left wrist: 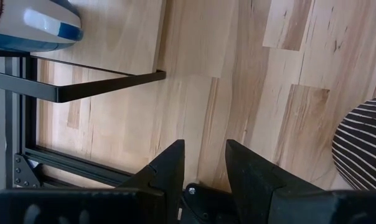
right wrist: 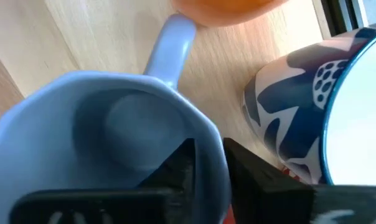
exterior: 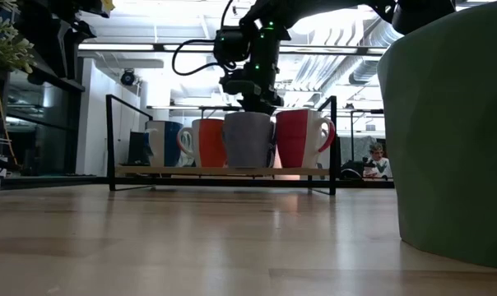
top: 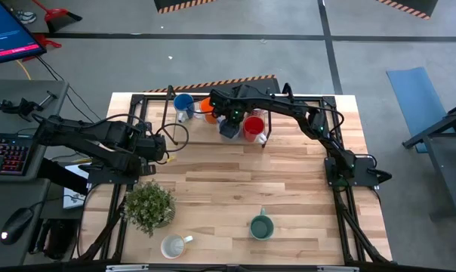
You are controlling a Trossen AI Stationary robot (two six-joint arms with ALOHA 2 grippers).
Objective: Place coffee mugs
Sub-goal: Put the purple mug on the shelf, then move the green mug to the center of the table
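A light wooden worktop (top: 235,189) stands on a grey floor; at its far edge a black wire rack (exterior: 117,140) holds a row of mugs, from left to right the blue mug (top: 183,105), the orange mug (top: 207,106), the slate-blue mug (top: 229,128) and the red mug (top: 253,126); the right tool (top: 229,117) is opening astride the rim of the slate-blue mug, one finger inside it. The left tool (top: 154,145) hovers released at the left side; a green mug (top: 260,226), a white mug (top: 173,245) and a potted plant (top: 149,205) stand near.
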